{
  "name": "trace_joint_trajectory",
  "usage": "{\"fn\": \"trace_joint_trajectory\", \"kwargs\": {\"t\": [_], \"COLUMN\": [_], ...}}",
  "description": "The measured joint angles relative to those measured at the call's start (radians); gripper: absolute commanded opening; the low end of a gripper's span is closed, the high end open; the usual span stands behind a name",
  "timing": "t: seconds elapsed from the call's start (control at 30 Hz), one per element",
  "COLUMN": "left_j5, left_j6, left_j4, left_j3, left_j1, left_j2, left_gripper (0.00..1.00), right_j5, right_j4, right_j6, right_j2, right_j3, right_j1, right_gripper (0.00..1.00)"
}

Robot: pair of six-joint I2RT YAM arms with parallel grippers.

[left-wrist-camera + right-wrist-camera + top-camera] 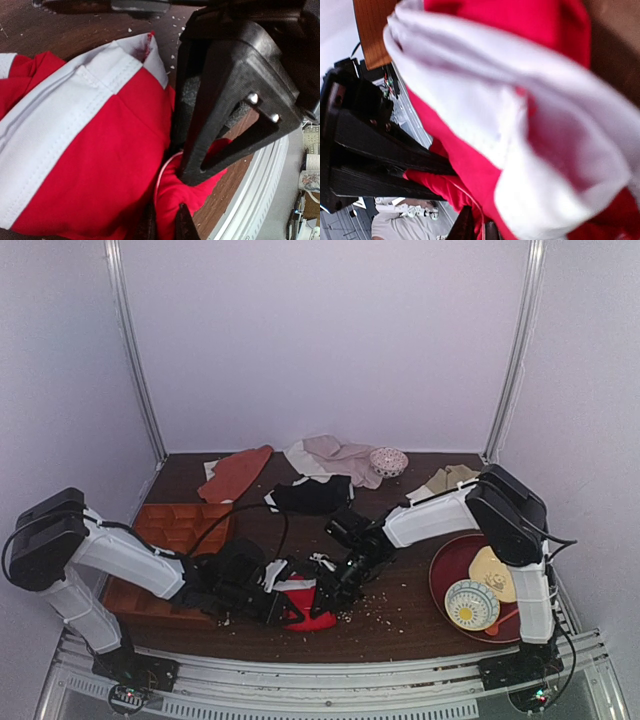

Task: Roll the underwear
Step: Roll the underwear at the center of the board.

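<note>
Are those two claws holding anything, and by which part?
Both hold the red underwear. The left gripper and the right gripper each pinch a bunched red fold at its edge.

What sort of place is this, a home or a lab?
Likely a robot lab booth, not a home: plain white walls box in a table, a left arm and right arm are bolted at its near edge, with red underwear and a bowl as props.
</note>
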Motion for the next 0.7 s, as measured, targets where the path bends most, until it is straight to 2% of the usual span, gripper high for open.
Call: {"fn": "trace_joint_trajectory", "kwargs": {"t": [0.27,0.4,0.53,0.7], "left_j5": [-0.006,-0.007,-0.007,-0.011], "left_j6": [0.024,0.037,0.040,0.039], "left_j4": [-0.031,-0.037,-0.044,-0.052], "left_j3": [0.016,0.017,0.021,0.023], "left_j1": [0.000,0.000,0.000,0.000], "left_j2": [0.000,-0.001,-0.001,-0.001], "left_gripper": [0.00,0.00,0.00,0.00], "right_j5": [0.068,0.092,0.114,0.181], "right_j4": [0.158,0.206,0.193,0.105], "right_j6": [0.120,0.158,0.159,0.119], "right_j2": [-0.008,-0.008,-0.006,-0.003], "right_j3": [-0.023,-0.024,-0.003,0.044], "right_j1": [-0.033,-0.042,-0.041,-0.026], "right_gripper": [0.16,0.12,0.01,0.00]}}
